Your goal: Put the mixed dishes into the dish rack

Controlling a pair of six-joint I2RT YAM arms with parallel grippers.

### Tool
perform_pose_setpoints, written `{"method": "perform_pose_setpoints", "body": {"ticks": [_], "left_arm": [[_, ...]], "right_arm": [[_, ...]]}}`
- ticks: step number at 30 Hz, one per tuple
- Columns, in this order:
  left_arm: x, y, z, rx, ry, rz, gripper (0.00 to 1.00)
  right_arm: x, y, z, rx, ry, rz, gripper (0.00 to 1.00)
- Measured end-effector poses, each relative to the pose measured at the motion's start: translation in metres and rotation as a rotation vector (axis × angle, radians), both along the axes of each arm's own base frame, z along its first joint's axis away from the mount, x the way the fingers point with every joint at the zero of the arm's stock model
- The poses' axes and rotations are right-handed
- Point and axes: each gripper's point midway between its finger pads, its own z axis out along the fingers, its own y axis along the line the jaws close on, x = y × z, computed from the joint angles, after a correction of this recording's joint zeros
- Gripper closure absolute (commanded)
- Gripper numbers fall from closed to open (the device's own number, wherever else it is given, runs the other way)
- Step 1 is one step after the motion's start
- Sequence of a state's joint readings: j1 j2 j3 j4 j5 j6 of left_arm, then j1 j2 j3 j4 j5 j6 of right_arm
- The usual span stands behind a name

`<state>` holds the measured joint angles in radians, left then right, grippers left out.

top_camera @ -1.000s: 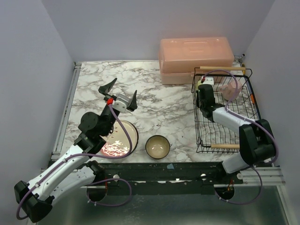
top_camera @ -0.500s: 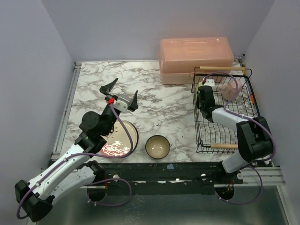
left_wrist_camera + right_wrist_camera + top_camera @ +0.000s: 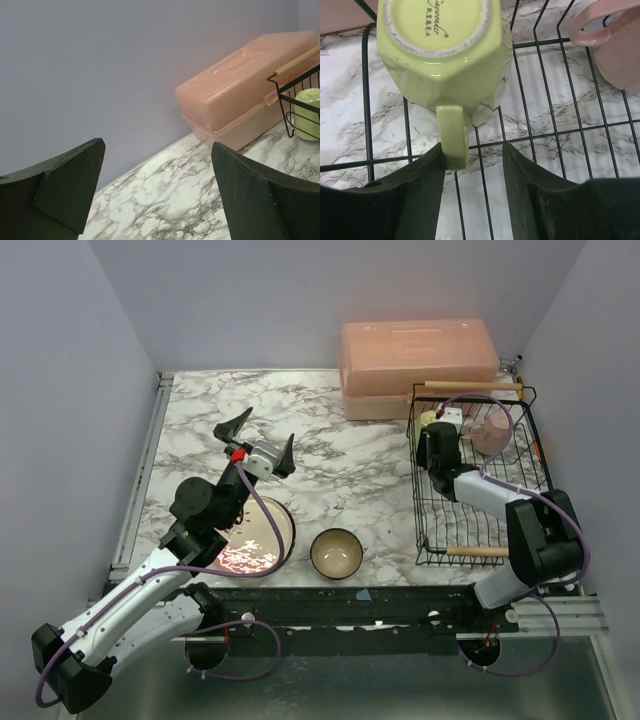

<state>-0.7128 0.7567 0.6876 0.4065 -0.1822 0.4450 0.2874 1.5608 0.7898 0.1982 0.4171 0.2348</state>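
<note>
While the left fingers (image 3: 65, 195) idle apart and the right fingers (image 3: 420, 195), also apart, straddle the mug (image 3: 445, 55) by its handle, a skewed retreat could snag and tip it.

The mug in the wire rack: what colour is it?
The mug is pale yellow-green; right wrist view shows it best.

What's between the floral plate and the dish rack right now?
Only the cream-lined bowl, upright on the marble table; the top external view shows it between plate and rack.
</note>
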Motion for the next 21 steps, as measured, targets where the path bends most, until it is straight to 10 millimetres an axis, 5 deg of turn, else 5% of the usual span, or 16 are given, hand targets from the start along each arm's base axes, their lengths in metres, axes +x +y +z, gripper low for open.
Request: {"method": "perform_pose_setpoints", "body": {"ticks": [5, 12, 21], "left_arm": [[0.000, -0.001, -0.001, 0.008, 0.001, -0.001, 0.01], [-0.006, -0.014, -0.006, 0.017, 0.003, -0.074, 0.02], [-0.008, -0.041, -0.029, 0.077, 0.072, -0.188, 0.02]], "right_arm": [[-0.004, -0.003, 0.014, 0.000, -0.004, -0.016, 0.45], [-0.007, -0.005, 0.082, 0.036, -0.110, -0.032, 0.41], [-0.029, 0.015, 0.151, 0.158, -0.220, 0.098, 0.11]]}}
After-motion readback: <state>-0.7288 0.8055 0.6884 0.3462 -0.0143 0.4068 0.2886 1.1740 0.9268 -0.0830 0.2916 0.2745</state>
